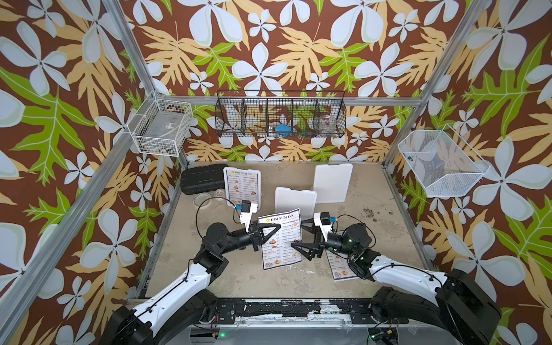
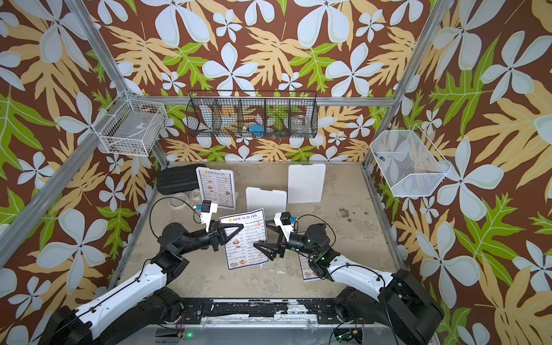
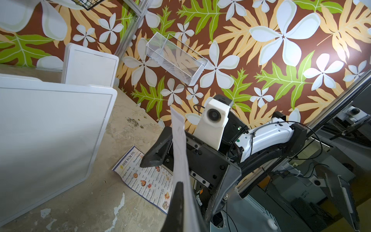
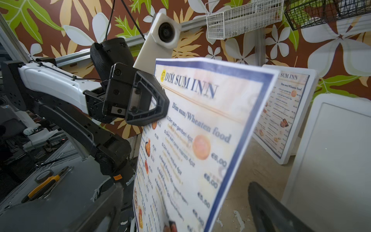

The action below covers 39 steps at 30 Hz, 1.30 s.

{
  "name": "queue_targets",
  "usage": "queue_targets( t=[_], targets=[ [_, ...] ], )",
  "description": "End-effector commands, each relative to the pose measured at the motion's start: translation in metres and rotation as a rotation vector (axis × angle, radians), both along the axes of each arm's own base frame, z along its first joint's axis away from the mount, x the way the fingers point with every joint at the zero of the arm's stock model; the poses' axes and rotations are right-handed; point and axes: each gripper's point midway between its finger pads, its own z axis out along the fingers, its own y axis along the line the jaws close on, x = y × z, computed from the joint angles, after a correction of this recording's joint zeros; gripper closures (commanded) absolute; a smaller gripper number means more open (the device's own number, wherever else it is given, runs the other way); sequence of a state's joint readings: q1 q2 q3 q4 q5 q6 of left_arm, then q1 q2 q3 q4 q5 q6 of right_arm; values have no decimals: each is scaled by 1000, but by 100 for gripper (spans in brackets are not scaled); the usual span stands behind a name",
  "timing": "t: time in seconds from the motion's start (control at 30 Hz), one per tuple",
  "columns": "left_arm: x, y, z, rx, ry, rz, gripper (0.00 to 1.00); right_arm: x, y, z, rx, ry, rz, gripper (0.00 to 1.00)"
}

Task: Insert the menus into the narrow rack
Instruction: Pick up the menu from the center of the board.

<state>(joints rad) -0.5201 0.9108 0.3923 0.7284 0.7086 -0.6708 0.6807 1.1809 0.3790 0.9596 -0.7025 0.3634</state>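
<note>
1. Held menu (image 1: 283, 240): thin glossy white sheet with a dark blue border and a "DIM SUM INN" heading, upright above mid-tabletop; slightly bowed and seen edge-on in the left wrist view
2. Rear menu (image 1: 242, 186): stands at back left against a white backing panel (image 4: 312, 94) with rounded corners
3. Flat menu (image 1: 339, 270): lies on the tabletop (image 1: 376, 239), partly under the right arm
4. Near panel (image 1: 294, 198) and far panel (image 1: 333, 183): plain matte white, rounded corners, both standing; near panel just behind the held menu's top edge
5. Tabletop surface rough, grey-beige, with chipped pale patches; open room at front centre and on the right
6. Left tool (image 1: 270, 231): clamped on the held menu's left edge, forearm low and near level
7. Right tool (image 1: 297, 234): jaws wide, the sheet's right edge between its fingers; contact unclear
</note>
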Motion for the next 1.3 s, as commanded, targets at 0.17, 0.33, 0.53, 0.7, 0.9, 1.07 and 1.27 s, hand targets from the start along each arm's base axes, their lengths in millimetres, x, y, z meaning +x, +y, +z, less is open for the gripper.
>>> queue_targets(
  t=[0.17, 0.33, 0.53, 0.7, 0.9, 1.07, 1.27],
  targets=[
    [3, -5, 3, -1, -51, -11, 100, -18, 6, 28, 85, -32, 130, 39],
    [1, -4, 5, -5, -61, -10, 100, -15, 7, 26, 77, -21, 124, 59],
    [0, -3, 6, -5, -67, -4, 100, -12, 7, 28, 76, -14, 112, 80],
    [-1, -2, 8, -9, -77, 1, 94, -4, 7, 30, 65, -7, 67, 100],
    [5, 7, 7, -27, -90, 74, 52, 2, 4, 37, 67, -20, 18, 100],
    [-10, 26, 6, -109, -235, 145, 6, 12, -7, 52, 89, -40, -52, 100],
    [-13, 25, -3, -59, -247, 138, 6, 16, -18, 70, 130, -65, -70, 100]
  ],
)
